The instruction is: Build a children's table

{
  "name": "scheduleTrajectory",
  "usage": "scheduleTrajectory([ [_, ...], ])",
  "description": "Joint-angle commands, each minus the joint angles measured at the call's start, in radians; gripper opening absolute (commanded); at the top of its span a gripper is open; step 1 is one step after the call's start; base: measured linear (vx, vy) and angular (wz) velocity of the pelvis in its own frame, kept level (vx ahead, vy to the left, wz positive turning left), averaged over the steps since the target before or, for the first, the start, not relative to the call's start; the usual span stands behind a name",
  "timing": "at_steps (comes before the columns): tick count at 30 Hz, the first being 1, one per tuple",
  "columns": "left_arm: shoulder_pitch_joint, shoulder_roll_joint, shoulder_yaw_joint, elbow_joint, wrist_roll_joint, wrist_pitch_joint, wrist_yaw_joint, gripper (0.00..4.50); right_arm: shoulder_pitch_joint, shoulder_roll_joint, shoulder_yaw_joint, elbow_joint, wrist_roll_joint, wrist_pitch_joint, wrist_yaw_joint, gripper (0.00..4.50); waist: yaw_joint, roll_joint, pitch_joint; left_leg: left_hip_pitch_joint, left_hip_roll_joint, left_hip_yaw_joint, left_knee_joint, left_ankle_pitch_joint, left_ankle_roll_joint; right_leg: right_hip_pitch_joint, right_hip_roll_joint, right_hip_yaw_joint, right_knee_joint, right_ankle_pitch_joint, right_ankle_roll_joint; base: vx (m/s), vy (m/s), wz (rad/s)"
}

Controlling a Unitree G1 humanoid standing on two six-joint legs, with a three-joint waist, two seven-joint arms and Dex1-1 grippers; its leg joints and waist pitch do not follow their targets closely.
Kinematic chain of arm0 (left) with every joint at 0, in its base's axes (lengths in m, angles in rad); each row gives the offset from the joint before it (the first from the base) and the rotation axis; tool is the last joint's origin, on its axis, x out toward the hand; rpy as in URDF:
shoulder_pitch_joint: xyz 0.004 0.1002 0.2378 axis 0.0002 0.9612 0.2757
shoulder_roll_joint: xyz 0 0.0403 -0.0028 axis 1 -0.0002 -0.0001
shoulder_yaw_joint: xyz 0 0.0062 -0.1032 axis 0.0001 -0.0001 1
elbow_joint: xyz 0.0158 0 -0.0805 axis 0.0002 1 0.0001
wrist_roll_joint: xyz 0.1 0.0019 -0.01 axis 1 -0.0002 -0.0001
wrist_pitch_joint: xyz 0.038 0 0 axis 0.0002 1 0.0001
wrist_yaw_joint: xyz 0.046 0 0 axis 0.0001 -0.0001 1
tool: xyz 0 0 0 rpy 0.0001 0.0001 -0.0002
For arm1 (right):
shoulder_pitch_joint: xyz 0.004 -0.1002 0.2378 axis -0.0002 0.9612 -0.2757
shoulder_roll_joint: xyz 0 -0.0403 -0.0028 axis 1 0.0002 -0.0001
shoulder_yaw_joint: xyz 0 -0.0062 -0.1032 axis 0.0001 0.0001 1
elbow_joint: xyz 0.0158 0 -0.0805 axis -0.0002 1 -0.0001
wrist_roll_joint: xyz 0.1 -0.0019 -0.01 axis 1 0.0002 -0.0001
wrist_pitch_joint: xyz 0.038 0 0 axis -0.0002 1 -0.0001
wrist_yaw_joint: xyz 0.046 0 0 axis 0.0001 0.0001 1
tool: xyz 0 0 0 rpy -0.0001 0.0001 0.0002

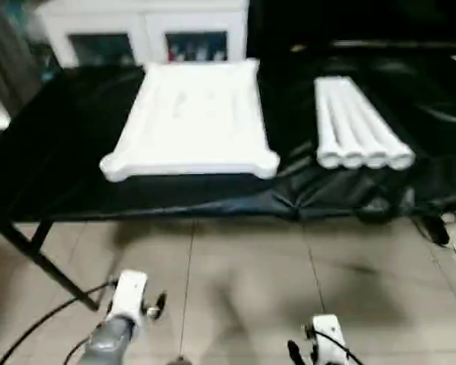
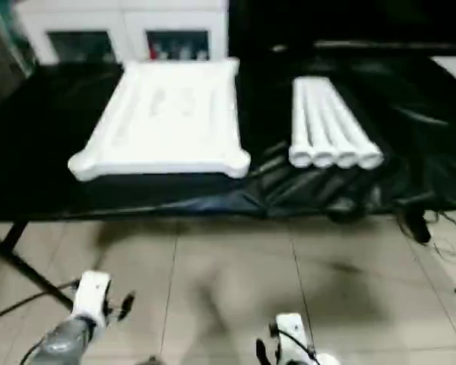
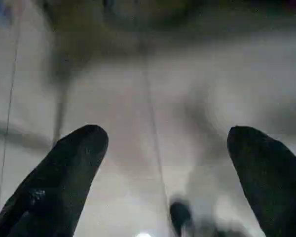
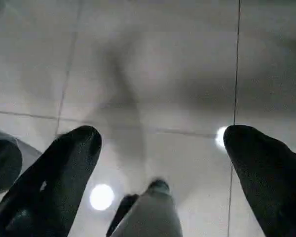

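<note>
The white ribbed table top point(image 1: 190, 118) lies flat on a black-covered work table point(image 1: 53, 160), left of centre, with round sockets at its near corners. To its right, several long white tubular legs point(image 1: 359, 125) lie side by side, ends toward me. Both arms hang low over the tiled floor, well short of the work table: the left arm point(image 1: 126, 303) and the right arm point(image 1: 324, 340). In the left wrist view my left gripper point(image 3: 167, 140) is open with only floor between its fingers. My right gripper point(image 4: 163, 140) is open too, holding nothing.
A white cabinet with glass doors point(image 1: 144, 30) stands behind the work table. The table's black cloth bunches at the front edge point(image 1: 311, 194), and a black metal leg point(image 1: 42, 262) slants down at the left. Black cables point(image 1: 38, 323) trail on the floor.
</note>
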State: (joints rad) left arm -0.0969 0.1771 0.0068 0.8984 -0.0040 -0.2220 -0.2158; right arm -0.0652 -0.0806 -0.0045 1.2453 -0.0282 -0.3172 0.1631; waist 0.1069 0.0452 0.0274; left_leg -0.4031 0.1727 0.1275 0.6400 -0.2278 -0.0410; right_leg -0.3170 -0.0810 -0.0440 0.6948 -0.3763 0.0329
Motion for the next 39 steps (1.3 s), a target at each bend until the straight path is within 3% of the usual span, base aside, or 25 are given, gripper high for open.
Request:
scheduleTrajectory([
  [1,0.085,0.011,-0.015,-0.122,0.003,-0.054,-0.028,4.50,0.015,0.000,0.006,0.012,-0.011,-0.080,0.042,4.46,-0.011,-0.025,-0.011,0.015,0.069,-0.008,-0.092,-0.095,0.148,0.012,-0.090,0.033,-0.120,0.268,-0.170,0.000,0.000,0.00],
  [2,0.121,0.018,-0.019,-0.184,0.000,-0.071,-0.043,4.50,0.017,0.000,0.003,0.011,-0.008,-0.107,0.054,4.46,-0.029,-0.032,-0.008,0.018,0.072,-0.003,-0.109,-0.149,0.127,0.013,-0.074,0.029,-0.125,0.195,-0.187,0.000,0.000,0.00],
  [3,0.152,0.024,-0.024,-0.242,-0.004,-0.080,-0.057,4.50,0.019,0.000,0.000,0.012,-0.006,-0.131,0.064,4.46,-0.030,-0.023,-0.019,0.019,0.075,-0.006,-0.108,-0.148,0.127,0.019,-0.076,0.030,-0.118,0.204,-0.200,0.000,0.000,0.00],
  [4,0.220,0.046,-0.034,-0.373,-0.010,-0.096,-0.082,4.50,-0.022,-0.002,-0.006,-0.130,0.041,-0.164,0.123,4.46,-0.043,-0.016,-0.015,0.019,0.079,-0.005,-0.117,-0.170,0.126,0.013,-0.073,0.031,-0.121,0.175,-0.220,0.000,0.000,0.00],
  [5,0.260,0.057,-0.037,-0.453,-0.031,-0.089,-0.104,4.50,0.016,-0.020,0.008,-0.386,0.082,-0.084,0.158,4.46,-0.048,-0.014,-0.017,0.017,0.085,-0.009,-0.121,-0.175,0.127,0.018,-0.075,0.029,-0.119,0.194,-0.224,0.000,0.000,0.00],
  [6,0.293,0.066,-0.037,-0.520,-0.047,-0.075,-0.116,4.50,0.066,-0.039,0.023,-0.607,0.106,-0.009,0.172,4.46,-0.057,-0.024,-0.014,0.005,0.086,-0.016,-0.123,-0.112,0.160,0.032,-0.062,0.018,-0.114,0.287,-0.195,0.000,0.000,0.00],
  [7,0.326,0.076,-0.033,-0.584,-0.068,-0.067,-0.130,4.50,0.119,-0.056,0.036,-0.795,0.134,0.067,0.182,4.46,-0.064,-0.027,-0.016,0.025,0.087,-0.020,-0.110,-0.036,0.193,0.022,-0.045,0.010,-0.109,0.391,-0.161,-0.024,0.051,-0.07],
  [8,0.326,0.076,-0.033,-0.584,-0.068,-0.067,-0.130,4.50,0.119,-0.056,0.036,-0.795,0.134,0.067,0.182,4.46,-0.067,-0.025,-0.015,0.030,0.089,-0.017,-0.111,-0.029,0.212,0.007,-0.049,0.013,-0.109,0.394,-0.157,-0.024,0.051,-0.07],
  [9,0.353,0.082,-0.028,-0.638,-0.087,-0.066,-0.144,4.50,0.152,-0.067,0.042,-0.913,0.151,0.106,0.189,4.46,-0.069,-0.028,-0.005,0.029,0.088,-0.012,-0.120,-0.071,0.203,0.002,-0.051,0.019,-0.118,0.348,-0.162,0.000,0.000,0.00],
  [10,0.400,0.100,-0.005,-0.739,-0.120,-0.060,-0.163,4.50,0.187,-0.087,0.036,-1.052,0.182,0.147,0.184,4.46,-0.061,-0.026,-0.004,0.031,0.088,-0.003,-0.126,-0.150,0.155,0.001,-0.061,0.029,-0.130,0.279,-0.170,0.000,0.000,0.00],
  [12,0.430,0.123,0.016,-0.826,-0.147,-0.045,-0.181,4.50,0.203,-0.107,0.024,-1.163,0.211,0.193,0.175,4.46,-0.051,-0.033,-0.002,0.035,0.078,0.005,-0.134,-0.198,0.087,0.001,-0.054,0.035,-0.140,0.249,-0.147,0.000,0.000,0.00],
  [16,0.415,0.160,0.097,-0.945,-0.183,0.023,-0.150,4.50,0.187,-0.130,-0.004,-1.329,0.246,0.273,0.173,4.46,-0.054,-0.045,-0.010,0.039,0.071,0.005,-0.140,-0.214,0.001,0.000,-0.041,0.036,-0.139,0.265,-0.102,0.000,0.000,0.00],
  [17,0.415,0.160,0.097,-0.945,-0.183,0.023,-0.150,4.50,0.187,-0.130,-0.004,-1.329,0.246,0.273,0.173,4.46,-0.054,-0.045,-0.010,0.039,0.071,0.005,-0.140,-0.214,0.001,0.000,-0.041,0.036,-0.139,0.265,-0.102,0.000,0.000,0.00],
  [20,0.309,0.198,0.157,-1.010,-0.228,0.115,-0.112,4.50,0.145,-0.148,-0.026,-1.517,0.282,0.450,0.125,4.46,-0.049,-0.044,-0.019,0.044,0.059,0.011,-0.125,-0.117,0.002,-0.001,-0.039,0.041,-0.133,0.360,-0.062,0.000,0.000,0.00],
  [23,0.196,0.184,0.157,-1.051,-0.294,0.187,-0.086,4.50,0.071,-0.142,-0.034,-1.502,0.242,0.504,0.069,4.46,-0.048,-0.040,-0.021,0.049,0.057,0.015,-0.129,-0.124,-0.055,-0.007,-0.040,0.042,-0.131,0.303,-0.074,0.000,0.000,0.00],
  [27,0.088,0.117,0.155,-1.068,-0.229,0.273,0.046,4.50,-0.002,-0.119,-0.027,-1.435,0.136,0.497,-0.015,4.46,-0.052,-0.046,-0.025,0.044,0.053,0.022,-0.125,-0.092,-0.085,-0.002,-0.036,0.044,-0.127,0.342,-0.069,0.000,0.000,0.00],
  [29,0.054,0.087,0.139,-1.069,-0.251,0.334,0.065,4.50,-0.036,-0.117,-0.015,-1.404,0.071,0.523,-0.056,4.46,-0.049,-0.048,-0.031,0.043,0.047,0.021,-0.117,-0.038,-0.088,0.002,-0.036,0.044,-0.122,0.393,-0.068,0.000,0.000,0.00],
  [30,0.038,0.053,0.117,-1.067,-0.248,0.359,0.088,4.50,-0.064,-0.093,-0.014,-1.388,0.138,0.581,-0.055,4.46,-0.047,-0.052,-0.033,0.041,0.044,0.023,-0.113,-0.020,-0.080,0.004,-0.033,0.045,-0.119,0.432,-0.060,0.000,0.000,0.00],
  [33,0.022,0.041,0.072,-1.063,-0.144,0.390,0.146,4.50,-0.106,-0.076,0.016,-1.358,0.144,0.621,-0.063,4.46,-0.049,-0.050,-0.038,0.038,0.043,0.022,-0.109,0.001,-0.060,0.009,-0.029,0.045,-0.114,0.504,-0.038,0.000,0.000,0.00],
  [34,0.022,0.041,0.072,-1.063,-0.144,0.390,0.146,4.50,-0.106,-0.076,0.016,-1.358,0.144,0.621,-0.063,4.46,-0.051,-0.046,-0.040,0.043,0.045,0.015,-0.109,0.013,-0.077,0.008,-0.021,0.037,-0.109,0.524,-0.038,0.000,0.000,0.00],
  [35,0.011,0.029,0.064,-1.069,-0.137,0.406,0.164,4.50,-0.125,-0.075,0.029,-1.340,0.111,0.625,-0.073,4.46,-0.049,-0.016,-0.040,0.007,-0.004,-0.034,-0.115,0.035,-0.017,0.046,-0.003,-0.049,-0.110,0.577,-0.021,0.000,0.000,0.00],
  [36,0.004,0.024,0.058,-1.072,-0.126,0.410,0.171,4.50,-0.133,-0.074,0.031,-1.333,0.108,0.625,-0.067,4.46,-0.057,-0.011,-0.047,0.032,0.004,-0.066,-0.104,0.049,0.009,0.035,0.012,-0.064,-0.111,0.554,-0.029,-0.015,-0.022,0.42],
  [37,0.003,0.023,0.057,-1.072,-0.124,0.410,0.172,4.50,-0.135,-0.074,0.032,-1.332,0.108,0.624,-0.066,4.46,-0.086,0.015,-0.051,0.074,0.059,-0.162,-0.116,0.082,0.130,-0.003,0.034,-0.071,-0.055,0.322,-0.113,0.012,-0.069,0.53],
  [38,-0.010,0.023,0.046,-1.061,-0.103,0.422,0.177,4.50,-0.145,-0.072,0.035,-1.321,0.104,0.627,-0.059,4.46,-0.111,0.022,-0.046,0.093,0.106,-0.254,-0.142,0.181,0.338,-0.039,0.042,-0.049,0.000,0.017,-0.177,0.012,-0.069,0.53],
  [39,-0.026,0.029,0.028,-1.040,-0.069,0.408,0.178,4.50,-0.156,-0.059,0.027,-1.305,0.106,0.632,-0.061,4.46,-0.117,0.014,-0.045,0.103,0.104,-0.271,-0.142,0.248,0.420,-0.057,0.038,-0.041,0.007,-0.044,-0.208,-0.026,-0.131,0.38],
])
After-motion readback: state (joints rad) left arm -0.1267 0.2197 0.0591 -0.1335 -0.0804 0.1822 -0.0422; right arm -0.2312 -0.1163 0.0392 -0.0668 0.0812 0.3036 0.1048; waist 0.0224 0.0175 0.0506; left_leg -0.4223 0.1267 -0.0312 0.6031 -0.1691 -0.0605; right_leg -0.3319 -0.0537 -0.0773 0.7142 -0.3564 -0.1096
